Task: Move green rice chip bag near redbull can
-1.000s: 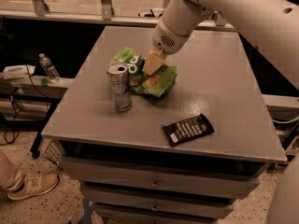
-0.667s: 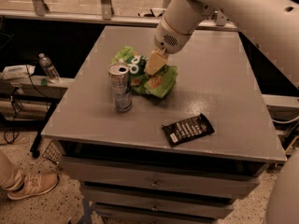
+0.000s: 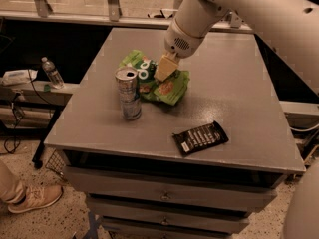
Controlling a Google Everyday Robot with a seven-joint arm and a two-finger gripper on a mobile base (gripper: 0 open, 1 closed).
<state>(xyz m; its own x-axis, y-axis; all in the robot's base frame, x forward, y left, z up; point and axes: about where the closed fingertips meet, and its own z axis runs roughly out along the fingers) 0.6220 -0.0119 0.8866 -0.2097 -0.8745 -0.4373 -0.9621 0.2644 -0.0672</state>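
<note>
Green rice chip bag (image 3: 169, 87) lies crumpled on the grey table (image 3: 234, 83), left of centre, with the gripper (image 3: 163, 69) right over its upper middle. Gripper tip is a pale yellowish-tan block, pointing down and a little left, at the bag's surface; touching or just above, can't tell. Can't tell either whether the gripper is apart, together or clamped on the bag.

White rounded wrist housing (image 3: 192, 21) with a patch of small holes sits directly above the gripper. The thick white arm (image 3: 249, 9) runs from it up and right, out past the top-right corner.

Bag shows bright green with white lettering and orange-red patches, one flap sticking out past the gripper toward the back left.

Redbull can (image 3: 128, 94) stands upright just beside the bag, on its front-left side, metallic top up. Can and bag edge look touching or nearly so; can't say which.

Black wrapper (image 3: 200, 138) with white print lies flat near the table's front edge, right of the can, well apart from the bag.

Drawers (image 3: 164, 195) with small pulls stack under the tabletop.

Off the table, left: clear water bottle (image 3: 52, 73) upright on a lower ledge. Bottom-left corner: tan sneaker (image 3: 36, 198) on the speckled floor, trouser leg above it.
</note>
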